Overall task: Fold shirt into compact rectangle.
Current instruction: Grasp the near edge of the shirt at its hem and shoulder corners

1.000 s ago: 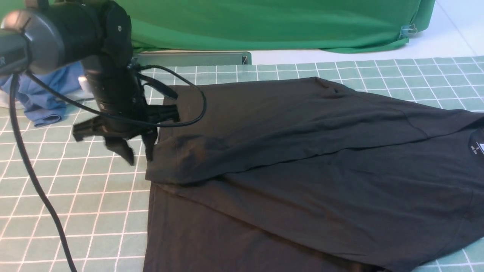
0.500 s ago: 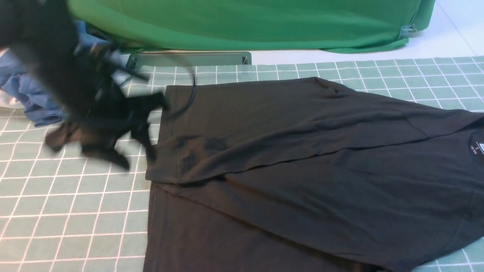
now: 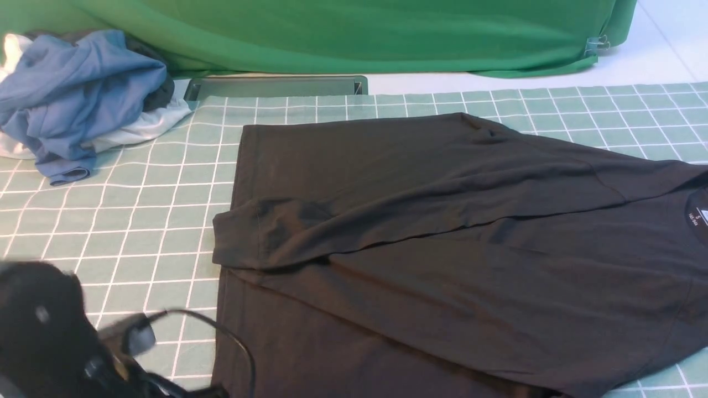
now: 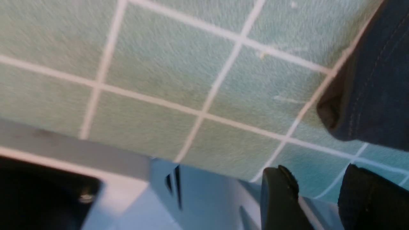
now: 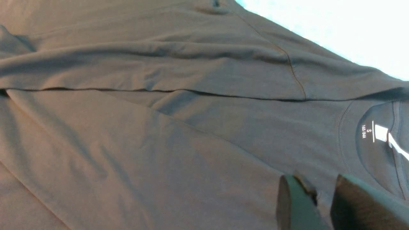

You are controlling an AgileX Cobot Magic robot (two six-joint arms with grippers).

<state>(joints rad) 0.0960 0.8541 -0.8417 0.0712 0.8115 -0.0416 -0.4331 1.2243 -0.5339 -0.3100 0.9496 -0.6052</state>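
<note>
The black shirt (image 3: 442,221) lies flat on the green checked cloth (image 3: 138,232), with its far side folded over toward the middle. Its collar with the white neck label (image 3: 699,214) lies at the right edge. My left arm (image 3: 44,331) is a blur at the near left corner, beside the shirt's hem. In the left wrist view my left gripper (image 4: 316,172) hangs open and empty over the cloth, apart from a shirt corner (image 4: 377,80). My right gripper (image 5: 319,180) hovers over the shirt (image 5: 159,127) near the neck label (image 5: 380,132). Its jaws stand a little apart with nothing between them.
A pile with a blue garment (image 3: 72,94) and a white garment (image 3: 144,127) sits at the far left. A green backdrop (image 3: 359,33) hangs behind the table, with a grey metal strip (image 3: 276,87) below it. The table's near edge (image 4: 64,150) shows under my left gripper.
My left arm has swung from the shirt's far left corner to the near left corner of the view, uncovering the garment pile. The shirt has not moved.
</note>
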